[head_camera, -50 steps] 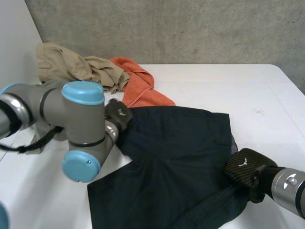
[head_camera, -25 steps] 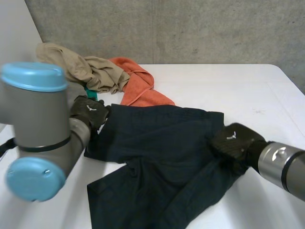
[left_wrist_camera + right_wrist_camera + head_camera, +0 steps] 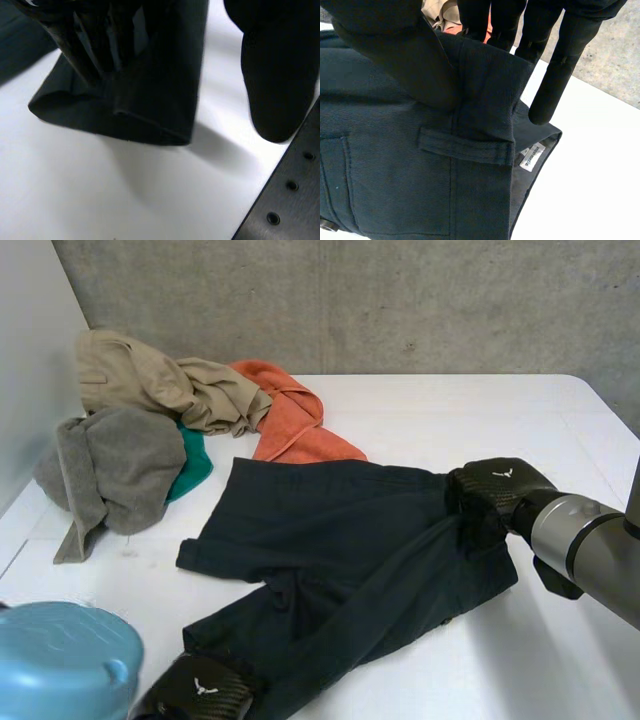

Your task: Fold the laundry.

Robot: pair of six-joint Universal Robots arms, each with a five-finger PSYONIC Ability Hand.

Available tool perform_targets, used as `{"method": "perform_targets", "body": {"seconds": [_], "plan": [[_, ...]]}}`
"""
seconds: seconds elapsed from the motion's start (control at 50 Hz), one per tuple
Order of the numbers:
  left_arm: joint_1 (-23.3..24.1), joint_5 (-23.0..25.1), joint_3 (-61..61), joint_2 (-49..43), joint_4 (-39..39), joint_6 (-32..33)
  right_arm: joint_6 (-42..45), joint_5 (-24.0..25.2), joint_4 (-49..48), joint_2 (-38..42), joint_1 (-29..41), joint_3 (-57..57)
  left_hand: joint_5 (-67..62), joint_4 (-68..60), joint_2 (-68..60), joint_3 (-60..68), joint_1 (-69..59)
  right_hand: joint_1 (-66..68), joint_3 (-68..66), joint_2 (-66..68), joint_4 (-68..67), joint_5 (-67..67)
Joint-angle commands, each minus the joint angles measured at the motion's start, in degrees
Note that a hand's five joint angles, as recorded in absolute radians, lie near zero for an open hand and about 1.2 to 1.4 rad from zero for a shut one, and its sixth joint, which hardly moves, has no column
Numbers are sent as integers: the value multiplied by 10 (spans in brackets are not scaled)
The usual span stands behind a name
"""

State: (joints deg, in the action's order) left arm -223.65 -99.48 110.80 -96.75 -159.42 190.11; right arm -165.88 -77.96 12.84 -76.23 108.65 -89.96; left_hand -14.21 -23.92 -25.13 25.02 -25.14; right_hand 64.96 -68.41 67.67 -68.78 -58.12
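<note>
**Folding barely begun**

At the left we see a crumpled grey cloth, a beige garment and an orange towel, all unfolded. Our left hand grips a leg hem of the dark navy twill shorts, which lie spread mid-table. Our right hand pinches their waistband. No fold made yet.

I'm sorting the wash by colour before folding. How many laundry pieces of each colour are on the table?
dark shorts: 1
orange cloth: 1
beige garment: 1
grey garment: 1
teal cloth: 1
Total: 5
</note>
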Motion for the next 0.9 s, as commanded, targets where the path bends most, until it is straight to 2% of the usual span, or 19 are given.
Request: {"method": "perform_targets", "body": {"seconds": [0.02,0.06,0.14,0.16,0.22,0.24,0.3,0.32,0.38,0.46,0.54,0.62,0.68,0.78,0.9], "plan": [[8,-67,-23,-43,-57,-11,13,4,13,-22,-10,-16,-558,-561,-549,550,-549,150,-116,123,-112,-119],[6,-78,-24,-42,-74,-11,32,8,24,-30,-17,-21,-558,-561,-549,550,-549,150,-116,123,-112,-119],[17,-70,-12,-27,-68,15,162,42,103,-58,-63,-61,-558,-561,-549,550,-549,150,-116,123,-112,-119],[27,-53,-2,-13,-49,40,242,70,149,-71,-88,-81,-558,-561,-549,550,-549,150,-116,123,-112,-119],[39,-21,10,2,-8,81,371,106,237,-83,-127,-114,-558,-561,-549,550,-549,150,-116,123,-112,-119],[45,-6,13,8,19,102,456,123,293,-88,-149,-133,-558,-561,-549,550,-549,150,-116,123,-112,-119],[47,12,11,10,52,119,563,136,354,-86,-175,-147,-558,-561,-549,550,-549,150,-116,123,-112,-119],[45,13,5,10,70,124,572,137,357,-76,-178,-144,-558,-561,-549,550,-549,150,-116,123,-112,-119],[31,8,-18,6,79,131,529,136,333,-53,-166,-124,-558,-561,-549,550,-549,150,-116,123,-112,-119],[-17,-6,-93,-13,60,139,436,129,275,-18,-141,-78,-558,-561,-549,550,-549,150,-116,123,-112,-119],[-56,-10,-201,-78,-17,160,351,120,200,14,-122,-28,-558,-561,-549,550,-549,150,-116,123,-112,-119],[-72,-12,-294,-150,-89,185,254,85,94,52,-101,15,-558,-561,-549,550,-549,150,-116,123,-112,-119],[-78,-17,-353,-199,-128,207,222,57,40,71,-94,27,-558,-561,-549,550,-549,150,-116,123,-112,-119],[-93,-28,-487,-312,-202,263,191,12,-111,113,-76,32,-558,-561,-549,550,-549,150,-116,123,-112,-119],[-102,-33,-607,-433,-234,318,190,6,-266,165,-61,32,-558,-561,-549,550,-549,150,-116,123,-112,-119]]}}
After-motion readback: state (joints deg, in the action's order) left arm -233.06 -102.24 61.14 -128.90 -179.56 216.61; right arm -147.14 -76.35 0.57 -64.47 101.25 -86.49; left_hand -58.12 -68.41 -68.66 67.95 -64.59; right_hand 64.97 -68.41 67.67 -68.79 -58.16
